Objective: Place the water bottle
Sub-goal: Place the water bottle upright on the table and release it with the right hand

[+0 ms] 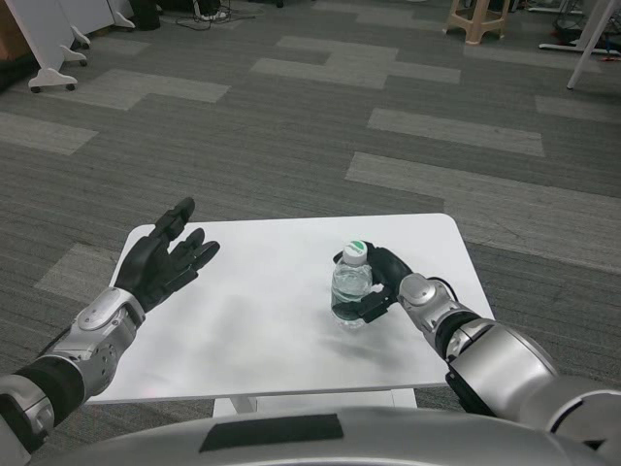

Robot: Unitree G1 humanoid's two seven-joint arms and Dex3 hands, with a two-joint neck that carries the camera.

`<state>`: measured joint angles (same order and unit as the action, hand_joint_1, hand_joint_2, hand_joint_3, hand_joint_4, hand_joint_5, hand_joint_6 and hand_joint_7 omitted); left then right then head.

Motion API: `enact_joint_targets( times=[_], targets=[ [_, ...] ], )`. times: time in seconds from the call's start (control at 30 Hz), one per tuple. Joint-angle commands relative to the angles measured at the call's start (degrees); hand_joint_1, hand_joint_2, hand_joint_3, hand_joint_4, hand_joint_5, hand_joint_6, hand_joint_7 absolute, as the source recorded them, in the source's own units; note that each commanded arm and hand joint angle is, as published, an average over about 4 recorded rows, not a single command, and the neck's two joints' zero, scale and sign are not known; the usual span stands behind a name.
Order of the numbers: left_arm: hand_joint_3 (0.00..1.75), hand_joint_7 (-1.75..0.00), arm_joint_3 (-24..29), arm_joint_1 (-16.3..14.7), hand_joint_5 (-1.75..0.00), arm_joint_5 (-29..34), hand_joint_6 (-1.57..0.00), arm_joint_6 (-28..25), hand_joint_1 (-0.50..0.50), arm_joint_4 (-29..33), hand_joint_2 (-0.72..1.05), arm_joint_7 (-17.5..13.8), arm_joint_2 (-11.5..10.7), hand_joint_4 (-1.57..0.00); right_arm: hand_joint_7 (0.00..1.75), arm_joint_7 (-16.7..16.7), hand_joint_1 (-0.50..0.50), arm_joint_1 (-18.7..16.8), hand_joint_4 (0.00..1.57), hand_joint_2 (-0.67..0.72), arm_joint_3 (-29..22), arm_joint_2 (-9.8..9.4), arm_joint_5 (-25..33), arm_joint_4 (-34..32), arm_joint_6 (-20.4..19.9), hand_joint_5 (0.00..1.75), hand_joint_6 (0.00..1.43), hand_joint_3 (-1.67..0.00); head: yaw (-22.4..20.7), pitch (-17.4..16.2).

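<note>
A small clear water bottle (350,287) with a white and green cap stands upright on the white table (272,320), right of centre. My right hand (381,282) grips it from the right side, fingers wrapped around its body. Over the table's left part, my left hand (165,257) hovers with palm up and fingers spread, holding nothing.
Grey patterned carpet surrounds the table. Far back stand a white wheeled board base (53,68) at the left and a wooden stool (475,19) at the top right, both well away.
</note>
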<state>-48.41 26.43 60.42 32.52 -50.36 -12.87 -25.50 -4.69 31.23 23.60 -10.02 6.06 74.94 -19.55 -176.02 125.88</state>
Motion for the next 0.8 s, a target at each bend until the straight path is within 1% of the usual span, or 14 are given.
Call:
enact_joint_targets(
  times=[0.03,0.1,0.17,0.23,0.3,0.43,0.5,0.6,0.73,0.8],
  targets=[
    [0.09,0.0,0.5,0.9,0.0,0.1,0.0,0.6,0.5,-0.3,1.05,0.3,-0.3,0.0,0.44,-1.4,-0.41,1.7,0.06,0.04,-0.4,-0.02,0.5,-0.2,0.6,0.9,0.0,-0.42,0.0,0.0],
    [0.09,0.0,0.4,0.9,0.0,0.1,0.0,0.6,0.5,-0.3,1.05,0.3,-0.3,0.0,0.37,-1.9,-0.42,1.7,0.0,0.17,-0.6,-0.13,0.5,-0.3,0.6,0.82,0.0,-0.34,-0.1,0.1],
    [0.09,0.0,0.5,0.9,-0.05,0.1,0.0,0.6,0.5,-0.3,1.05,0.3,-0.3,0.0,0.31,-2.2,-0.42,1.7,0.0,0.22,-0.7,-0.18,0.5,-0.4,0.6,0.73,0.0,-0.32,-0.1,0.1],
    [0.09,0.0,0.5,0.9,-0.08,0.1,0.0,0.6,0.5,-0.3,1.05,0.3,-0.3,0.0,0.28,-2.6,-0.42,1.7,0.0,0.22,-0.8,-0.18,0.6,-0.5,0.6,0.65,0.0,-0.3,-0.1,0.1],
    [0.09,0.0,0.4,1.0,-0.03,0.1,0.0,0.7,0.5,-0.3,1.05,0.3,-0.3,0.0,0.28,-3.0,-0.42,1.7,0.0,0.22,-0.9,-0.2,0.6,-0.6,0.6,0.61,0.0,-0.26,-0.1,0.1],
    [0.09,0.0,0.4,1.0,-0.1,0.1,0.0,0.7,0.5,-0.3,1.05,0.3,-0.2,0.0,0.19,-3.7,-0.45,1.6,0.0,0.22,-1.7,-0.46,0.7,-1.0,0.5,0.46,0.0,-0.24,-0.1,0.3],
    [0.09,0.0,0.4,1.0,-0.05,0.1,0.0,0.8,0.5,-0.3,1.05,0.3,-0.2,0.0,0.16,-4.2,-0.44,1.3,0.0,0.22,-2.5,-0.86,0.8,-1.4,0.4,0.41,0.0,-0.24,-0.1,0.4],
    [0.09,0.0,0.4,1.0,0.0,0.1,0.0,0.9,0.5,-0.3,1.05,0.3,-0.3,0.0,0.09,-4.6,-0.45,0.4,0.0,0.22,-3.6,-2.02,0.7,-1.8,0.0,0.39,0.0,-0.24,0.0,0.6],
    [0.09,0.0,0.4,1.0,-0.1,0.2,0.0,1.1,0.5,-0.3,1.05,0.3,-0.3,0.0,0.07,-4.8,-0.46,-1.0,0.0,0.22,-5.2,-3.85,0.4,-3.0,-0.5,0.39,0.0,-0.24,0.1,0.6],
    [0.09,0.0,0.4,0.9,-0.1,0.2,0.0,1.2,0.5,-0.3,1.05,0.3,-0.3,0.0,0.03,-4.7,-0.46,-2.4,0.0,0.19,-6.7,-5.03,-0.2,-5.0,-0.6,0.34,0.0,-0.24,0.3,0.6]
  ],
)
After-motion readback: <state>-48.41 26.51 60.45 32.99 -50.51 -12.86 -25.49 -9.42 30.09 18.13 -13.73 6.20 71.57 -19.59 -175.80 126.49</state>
